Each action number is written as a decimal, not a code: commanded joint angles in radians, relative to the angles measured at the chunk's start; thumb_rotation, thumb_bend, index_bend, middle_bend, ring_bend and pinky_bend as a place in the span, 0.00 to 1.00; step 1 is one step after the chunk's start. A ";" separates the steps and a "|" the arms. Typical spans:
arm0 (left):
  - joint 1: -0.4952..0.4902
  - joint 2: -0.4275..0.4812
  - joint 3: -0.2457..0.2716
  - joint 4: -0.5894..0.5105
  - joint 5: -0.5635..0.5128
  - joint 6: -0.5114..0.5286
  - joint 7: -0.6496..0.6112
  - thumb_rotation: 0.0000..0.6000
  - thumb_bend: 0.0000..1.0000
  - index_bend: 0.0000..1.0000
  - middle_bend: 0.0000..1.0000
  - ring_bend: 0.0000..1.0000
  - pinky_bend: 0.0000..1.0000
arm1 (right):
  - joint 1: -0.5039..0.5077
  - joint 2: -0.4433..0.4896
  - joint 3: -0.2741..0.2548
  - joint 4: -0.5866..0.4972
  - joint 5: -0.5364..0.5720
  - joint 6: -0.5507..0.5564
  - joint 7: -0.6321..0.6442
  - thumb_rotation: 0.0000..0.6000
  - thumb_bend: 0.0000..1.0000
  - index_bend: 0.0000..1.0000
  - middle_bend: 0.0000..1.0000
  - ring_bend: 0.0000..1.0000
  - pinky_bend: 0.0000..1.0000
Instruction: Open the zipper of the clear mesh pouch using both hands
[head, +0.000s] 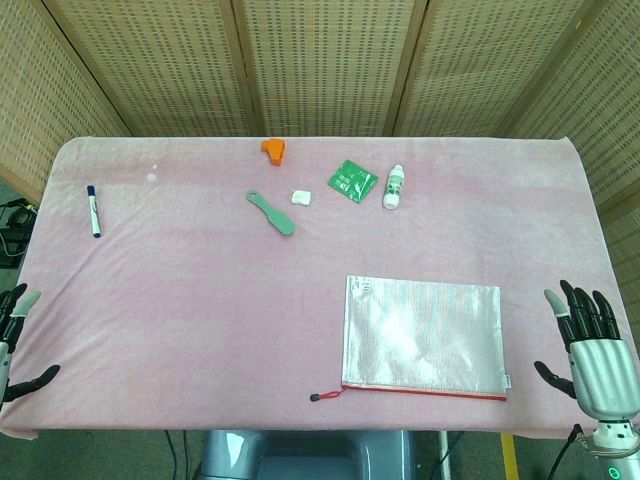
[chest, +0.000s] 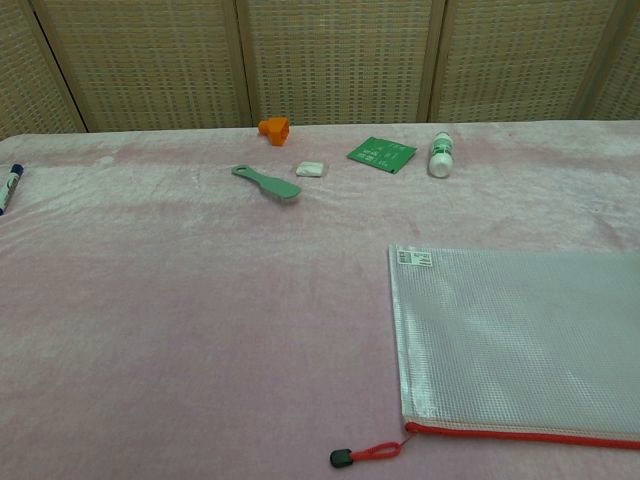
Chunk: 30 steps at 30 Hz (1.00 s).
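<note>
Clear mesh pouch (head: 422, 338) lies flat near front right of pink table (head: 200, 300), red zipper (head: 425, 391) along front edge, pull tab (head: 316, 397) at its left end. Left hand (head: 14, 340) at front left corner, right hand (head: 590, 345) at front right corner, both fingers spread, holding nothing.
</note>
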 joint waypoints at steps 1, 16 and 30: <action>0.000 -0.001 0.000 0.001 0.000 0.000 0.000 1.00 0.00 0.00 0.00 0.00 0.00 | 0.000 0.000 -0.001 0.000 -0.002 0.000 0.000 1.00 0.00 0.00 0.00 0.00 0.00; -0.015 -0.017 -0.023 0.007 -0.044 -0.028 0.025 1.00 0.00 0.00 0.00 0.00 0.00 | 0.222 0.051 0.010 -0.024 -0.087 -0.314 -0.041 1.00 0.00 0.00 0.72 0.69 0.41; -0.059 -0.054 -0.062 0.025 -0.147 -0.108 0.097 1.00 0.00 0.00 0.00 0.00 0.00 | 0.599 -0.008 0.039 -0.193 0.126 -0.920 0.055 1.00 0.00 0.22 0.95 0.93 1.00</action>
